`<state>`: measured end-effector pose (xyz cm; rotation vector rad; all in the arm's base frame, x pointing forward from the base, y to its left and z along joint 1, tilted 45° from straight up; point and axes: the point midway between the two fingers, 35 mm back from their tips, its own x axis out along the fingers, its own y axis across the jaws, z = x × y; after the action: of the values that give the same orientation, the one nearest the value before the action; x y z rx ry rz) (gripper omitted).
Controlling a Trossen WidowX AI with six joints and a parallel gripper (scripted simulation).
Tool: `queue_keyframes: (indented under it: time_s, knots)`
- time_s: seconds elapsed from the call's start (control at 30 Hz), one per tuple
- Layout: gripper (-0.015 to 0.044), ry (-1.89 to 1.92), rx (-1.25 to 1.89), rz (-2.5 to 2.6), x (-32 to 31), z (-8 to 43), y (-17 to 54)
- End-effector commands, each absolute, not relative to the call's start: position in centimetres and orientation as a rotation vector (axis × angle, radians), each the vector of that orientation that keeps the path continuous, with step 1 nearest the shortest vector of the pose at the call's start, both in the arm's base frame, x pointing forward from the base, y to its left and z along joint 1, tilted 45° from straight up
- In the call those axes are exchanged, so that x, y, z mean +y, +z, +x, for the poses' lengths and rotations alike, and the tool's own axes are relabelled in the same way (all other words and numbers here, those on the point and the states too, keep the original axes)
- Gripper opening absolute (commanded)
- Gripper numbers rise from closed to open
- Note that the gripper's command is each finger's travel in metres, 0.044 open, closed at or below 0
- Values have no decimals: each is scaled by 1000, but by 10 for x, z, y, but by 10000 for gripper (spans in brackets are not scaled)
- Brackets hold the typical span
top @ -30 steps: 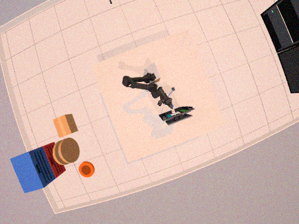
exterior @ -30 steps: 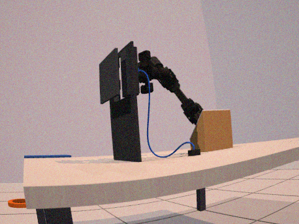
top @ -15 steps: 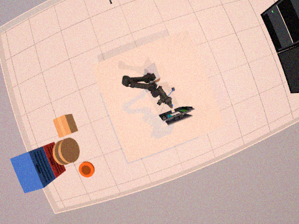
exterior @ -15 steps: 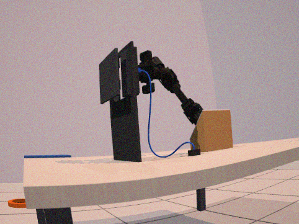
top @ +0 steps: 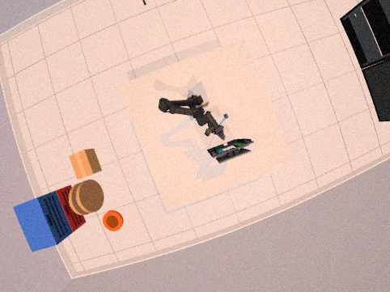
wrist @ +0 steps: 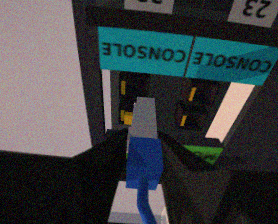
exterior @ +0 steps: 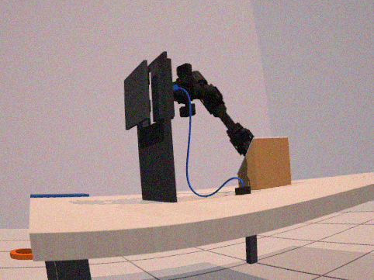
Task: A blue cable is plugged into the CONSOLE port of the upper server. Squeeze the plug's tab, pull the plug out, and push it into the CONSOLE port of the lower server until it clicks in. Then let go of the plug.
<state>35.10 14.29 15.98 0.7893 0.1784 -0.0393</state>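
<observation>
The end effector [top: 223, 137] [exterior: 177, 94] [wrist: 142, 135] is clamped on the blue plug [exterior: 175, 87] [wrist: 145, 160], which sits just before the CONSOLE ports [wrist: 134, 95], where a slight sideways misalignment could jam it against the port's rim.

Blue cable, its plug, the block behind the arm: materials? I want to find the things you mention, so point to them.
Blue cable [exterior: 188, 136] [wrist: 144, 202]: probably matte flexible plastic; smooth, free-hanging curve. Plug [wrist: 145, 160]: likely hard plastic, blue body with grey nose; crisp edges. Block [exterior: 269, 163]: maybe cardboard or wood; flat tan faces, grain unclear.
</observation>
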Motion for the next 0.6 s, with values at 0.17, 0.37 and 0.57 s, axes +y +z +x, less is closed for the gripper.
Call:
queue_keyframes:
  time_s: [0.17,0.37,0.57]
  knots:
    - [0,-32,177,798,137,349,150]
    - [0,-32,177,798,113,350,125]
    - [0,-32,176,796,89,345,104]
